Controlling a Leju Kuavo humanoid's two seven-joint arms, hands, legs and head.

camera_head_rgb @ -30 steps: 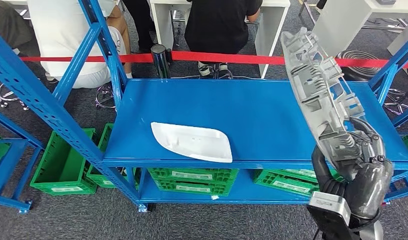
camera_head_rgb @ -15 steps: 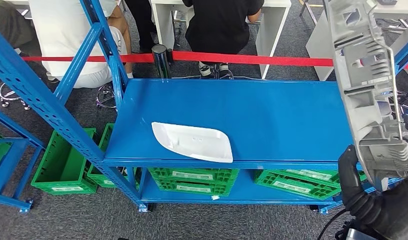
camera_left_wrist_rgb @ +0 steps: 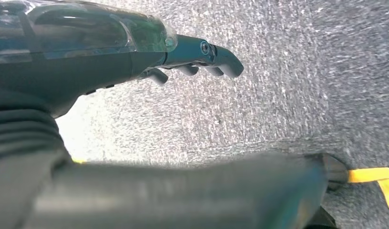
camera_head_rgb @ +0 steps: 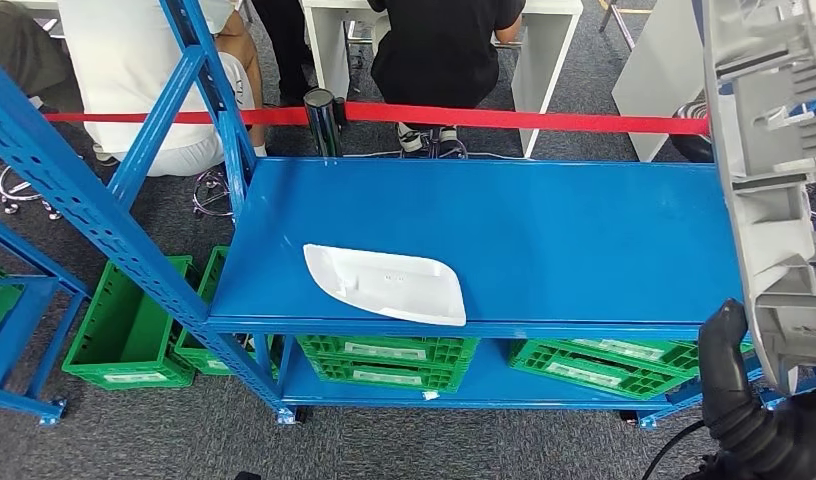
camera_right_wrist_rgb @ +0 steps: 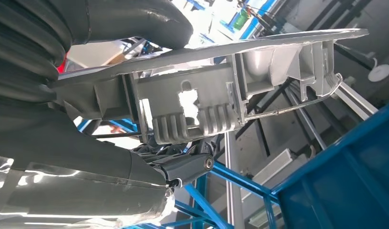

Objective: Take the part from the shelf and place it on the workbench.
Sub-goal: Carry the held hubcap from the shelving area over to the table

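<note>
The blue shelf [camera_head_rgb: 504, 235] spreads across the middle of the head view, its top deck bare except for a white plastic panel [camera_head_rgb: 384, 283] lying flat near the front edge, with green crates [camera_head_rgb: 384, 360] stacked on the level below and a red barrier tape [camera_head_rgb: 484, 117] running behind. The grey ribbed part [camera_head_rgb: 774, 180] stands at the far right of that view, clear of the deck and held up in the air, its long axis running roughly upright from the right hand [camera_head_rgb: 759, 420] at its lower end to beyond the top of the frame. The right hand grips that lower end: in the right wrist view its thumb [camera_right_wrist_rgb: 130, 19] lies over the part's flat face and its darker fingers [camera_right_wrist_rgb: 183, 167] close against the ribbed underside, so the part [camera_right_wrist_rgb: 216, 95] runs straight out from the palm. The left hand [camera_left_wrist_rgb: 192, 55] hangs over grey carpet, fingers loosely apart and holding nothing. My reading is that the part is off the shelf and the carry falls to the right arm alone; no workbench is in sight, so setting down will mean turning toward it and tipping that tall axis flat.
</note>
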